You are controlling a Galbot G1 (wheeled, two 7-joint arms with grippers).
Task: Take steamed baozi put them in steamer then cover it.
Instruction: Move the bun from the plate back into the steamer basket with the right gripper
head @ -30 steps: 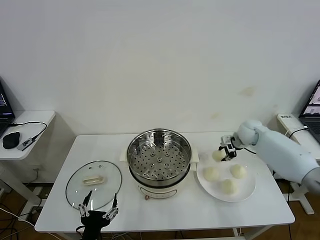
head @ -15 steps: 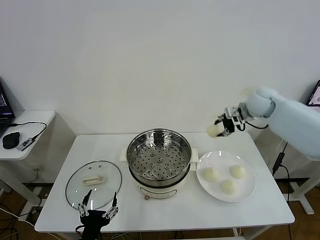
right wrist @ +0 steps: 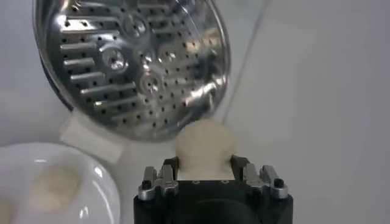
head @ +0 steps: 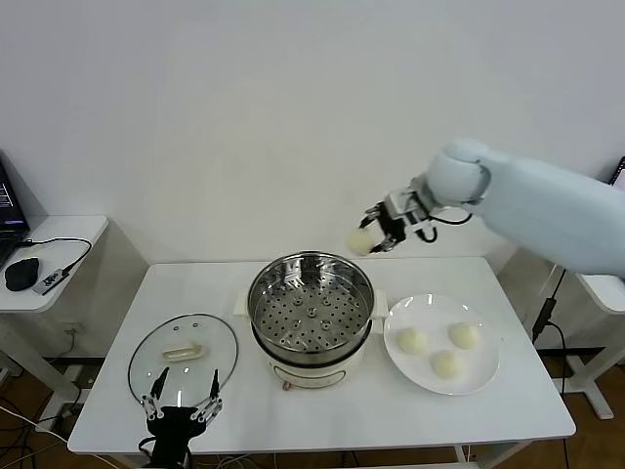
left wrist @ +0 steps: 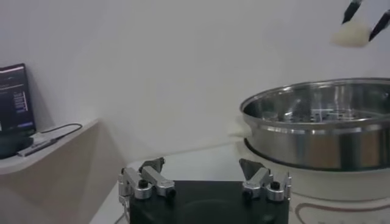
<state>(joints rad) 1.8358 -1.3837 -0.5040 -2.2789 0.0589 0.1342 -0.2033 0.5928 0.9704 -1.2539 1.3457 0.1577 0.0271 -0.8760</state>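
Above the far right rim of the round shiny steel steamer basket [head: 311,305] on its cream-white pot base, the right gripper [head: 376,232] now hangs in the air, clamped on one smooth cream-white steamed bun [head: 360,240]. A second ago that bun was low at the edge of the flat white plate [head: 485,365]; half a second ago it was lifted clear above the plate; now it has swung across toward the steamer, so the carry is nearly over. The right wrist view shows the bun [right wrist: 205,143] pinched between both fingers with the perforated floor [right wrist: 131,64] below and ahead, still empty. My read: first bun of four, next comes a small move inward over the floor, then lower and let go.

White table [head: 498,410] holds everything. Three more cream-white buns [head: 413,341] sit well apart on the plate, just beside the steamer. Round clear glass lid [head: 183,357] with metal rim and cream bar handle lies flat on the table to the steamer's left, not in the path. Left gripper [head: 180,402] is parked at the near table edge just in front of the lid, fingers spread wide, holding nothing, a little shifted from before. A side desk with a black mouse [head: 20,275] stands off to the left.

Nothing blocks the drop; only the raised steel rim needs clearing.
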